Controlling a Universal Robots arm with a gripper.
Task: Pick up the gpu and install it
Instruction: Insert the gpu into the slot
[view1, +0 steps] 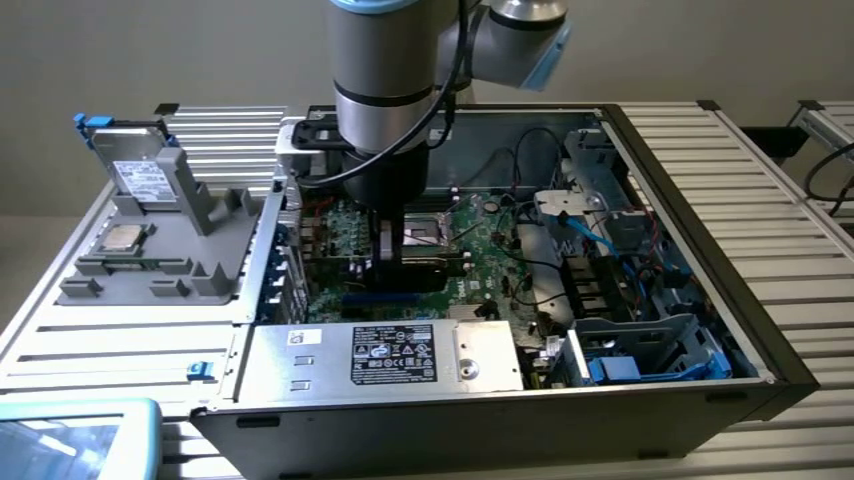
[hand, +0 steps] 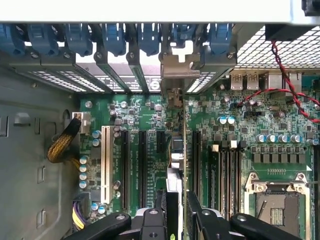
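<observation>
- Gripper (hand: 176, 197) clamps the gpu (hand: 178, 155), which is seen edge-on.
- Gpu stands over the motherboard (hand: 145, 115), its bracket toward the blue latches (hand: 115, 37).
- CPU socket (hand: 277, 205) lies nearby.

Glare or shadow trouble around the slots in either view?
Exterior view: the arm shades the motherboard under it; the table is far brighter. Wrist view: the case rim is blown out white; slots beside the gpu held in the gripper are evenly lit.
</observation>
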